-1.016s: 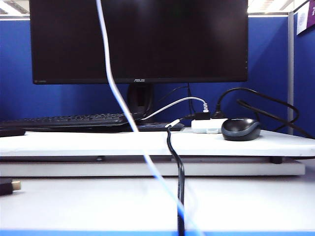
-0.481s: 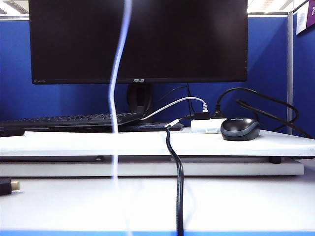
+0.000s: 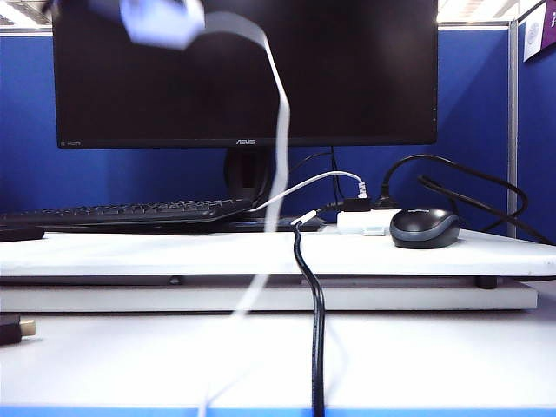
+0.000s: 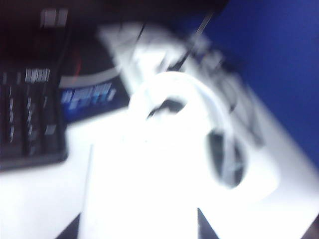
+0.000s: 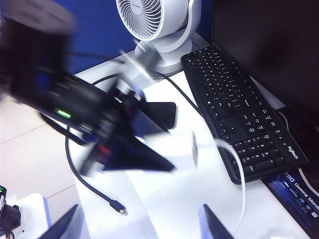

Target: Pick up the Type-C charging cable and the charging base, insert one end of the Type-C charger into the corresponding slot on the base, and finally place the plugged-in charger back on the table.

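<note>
Charging base [image 3: 161, 19] has dropped into the exterior view's top left, blurred; Type-C charging cable [image 3: 280, 130] now arcs from it, seemingly plugged in. Left gripper [image 4: 139, 226] clamps the base above the table [image 3: 434, 356]. Right gripper [image 5: 139, 224] spread, empty, nearby. Set-down likely next

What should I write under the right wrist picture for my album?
Left claw holds the charging base, white cable dangling beside the keyboard.

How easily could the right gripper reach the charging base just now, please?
Probably yes: the right gripper is open, and the charging base, held aloft by the left gripper, hangs just ahead of it with nothing visibly between.
</note>
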You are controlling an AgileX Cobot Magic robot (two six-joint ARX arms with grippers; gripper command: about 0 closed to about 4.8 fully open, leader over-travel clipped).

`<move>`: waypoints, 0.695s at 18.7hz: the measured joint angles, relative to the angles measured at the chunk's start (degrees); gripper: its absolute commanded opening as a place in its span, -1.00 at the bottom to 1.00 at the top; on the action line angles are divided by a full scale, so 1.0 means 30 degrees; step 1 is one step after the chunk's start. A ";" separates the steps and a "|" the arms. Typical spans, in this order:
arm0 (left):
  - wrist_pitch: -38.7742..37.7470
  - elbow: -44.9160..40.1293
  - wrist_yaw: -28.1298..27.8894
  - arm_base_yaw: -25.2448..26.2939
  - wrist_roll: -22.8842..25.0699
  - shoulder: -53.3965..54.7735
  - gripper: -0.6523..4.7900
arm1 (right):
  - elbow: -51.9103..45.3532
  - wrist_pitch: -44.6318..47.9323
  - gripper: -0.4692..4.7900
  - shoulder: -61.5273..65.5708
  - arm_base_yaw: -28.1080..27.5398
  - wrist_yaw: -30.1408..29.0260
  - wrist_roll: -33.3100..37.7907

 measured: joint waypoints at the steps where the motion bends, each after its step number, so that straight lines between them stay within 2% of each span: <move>1: -0.0364 0.0000 -0.0073 0.0000 0.0437 0.0670 -0.78 | 0.0000 0.0000 0.34 0.0000 0.0000 0.0000 0.0000; 8: -0.1515 0.0000 -0.0175 -0.0612 0.2047 0.5668 -0.78 | 0.0000 0.0000 0.34 0.0000 0.0000 0.0000 0.0000; 11: -0.1486 0.0000 -0.2062 -0.1341 0.3009 0.6666 -0.78 | 0.0000 0.0000 0.34 0.0000 0.0000 0.0000 0.0000; 13: -0.1552 -0.0015 -0.4503 -0.2259 0.4146 0.7672 -0.78 | 0.0007 0.0000 0.34 0.0000 0.0000 0.0000 0.0000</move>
